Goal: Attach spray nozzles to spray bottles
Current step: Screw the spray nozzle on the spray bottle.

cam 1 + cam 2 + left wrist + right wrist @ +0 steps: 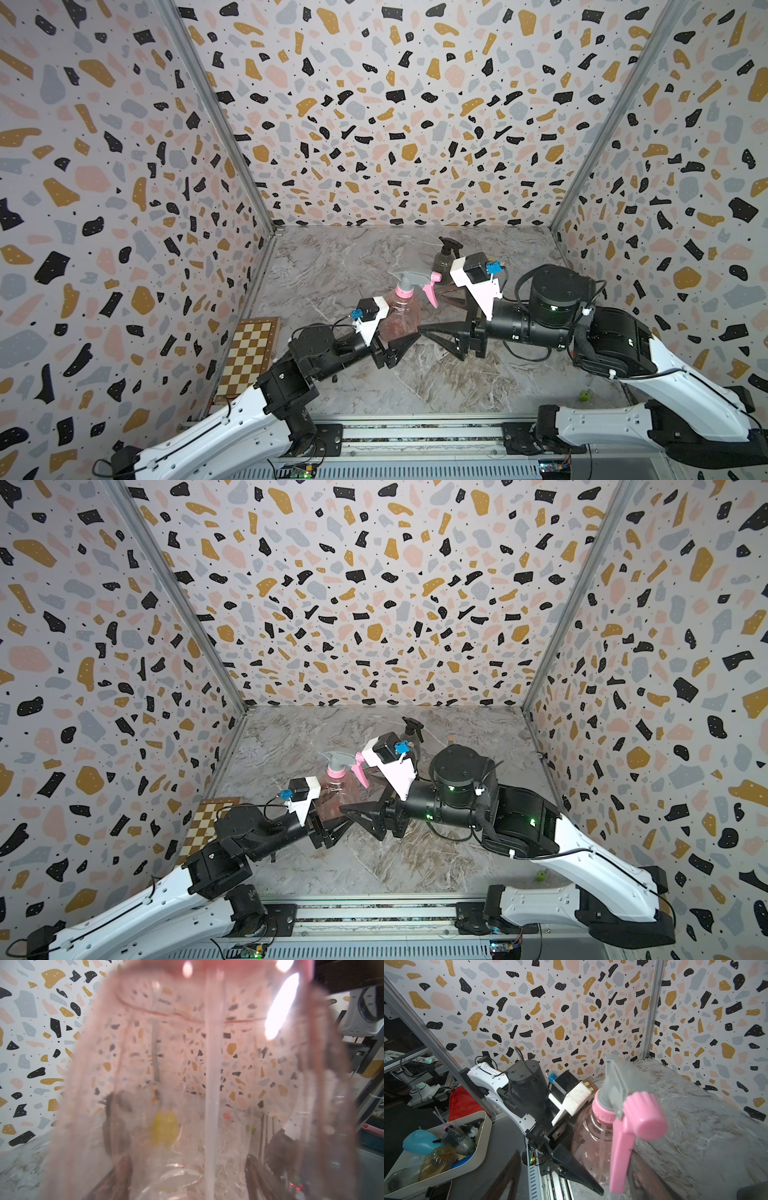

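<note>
The pink bottle (401, 311) is held upright above the worktop (353, 270), the pink-and-grey nozzle (405, 278) on its neck, trigger toward the right arm. The left gripper (401, 343) clamps the bottle low. The right gripper (436, 338), jaws apart and empty, sits beside its shoulder, below the collar.

Rear bottle (440, 266) behind front bottle (401, 316) — rightward.

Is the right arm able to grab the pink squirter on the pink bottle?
Probably yes: the right gripper is open and empty beside the pink nozzle, nothing between them, while the left gripper holds the pink bottle.
</note>
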You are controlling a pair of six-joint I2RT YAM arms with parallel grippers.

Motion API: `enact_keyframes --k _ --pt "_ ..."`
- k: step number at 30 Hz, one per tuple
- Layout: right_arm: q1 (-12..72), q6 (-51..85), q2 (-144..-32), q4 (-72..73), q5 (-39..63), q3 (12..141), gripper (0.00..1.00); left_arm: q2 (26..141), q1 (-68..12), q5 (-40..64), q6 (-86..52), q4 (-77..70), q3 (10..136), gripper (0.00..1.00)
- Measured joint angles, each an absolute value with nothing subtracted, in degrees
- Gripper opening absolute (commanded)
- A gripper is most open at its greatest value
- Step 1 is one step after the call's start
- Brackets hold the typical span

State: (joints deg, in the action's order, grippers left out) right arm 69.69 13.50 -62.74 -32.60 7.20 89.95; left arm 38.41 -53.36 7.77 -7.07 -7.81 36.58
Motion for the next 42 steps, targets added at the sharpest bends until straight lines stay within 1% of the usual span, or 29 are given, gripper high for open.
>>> enact_keyframes --k 15,20,22,25,28,30,32,35,38,42 --pt "74.13 13.41 -66.61 -29.26 11.97 89.95 0.80 39.42 -53.36 5.41 -7.73 -7.33 36.58 0.00" --pt "74.26 12.73 -64.90 -29.23 11.94 89.49 0.80 38.85 -53.36 5.50 -7.73 -7.35 36.56 0.00" --pt "74.26 12.40 -62.81 -29.39 11.27 88.68 0.77 38.48 -53.36 5.98 -7.70 -7.40 36.56 0.00" --pt "74.22 11.88 -59.16 -29.39 9.50 87.37 0.66 38.00 -53.36 7.33 -7.70 -7.73 36.53 0.00" --pt "72.16 11.29 -56.75 -29.36 9.76 86.32 0.61 37.34 -53.36 9.76 -7.68 -8.27 36.23 0.00" --pt "67.96 10.90 -56.18 -29.21 12.53 85.62 0.59 36.97 -53.36 12.40 -7.68 -9.04 35.90 0.00" --pt "62.35 10.55 -56.16 -28.51 17.54 84.77 0.60 36.84 -53.36 15.33 -7.68 -9.56 35.77 0.00" --pt "56.34 9.87 -56.66 -27.16 25.52 83.15 0.61 36.97 -53.36 20.58 -7.73 -10.61 35.70 0.00" --pt "54.30 8.93 -57.82 -26.44 31.73 81.54 0.64 37.45 -53.36 25.78 -8.10 -11.84 35.70 0.00" --pt "53.95 7.90 -58.48 -25.43 36.67 81.25 0.65 38.52 -53.36 30.61 -8.45 -12.56 35.70 0.00"
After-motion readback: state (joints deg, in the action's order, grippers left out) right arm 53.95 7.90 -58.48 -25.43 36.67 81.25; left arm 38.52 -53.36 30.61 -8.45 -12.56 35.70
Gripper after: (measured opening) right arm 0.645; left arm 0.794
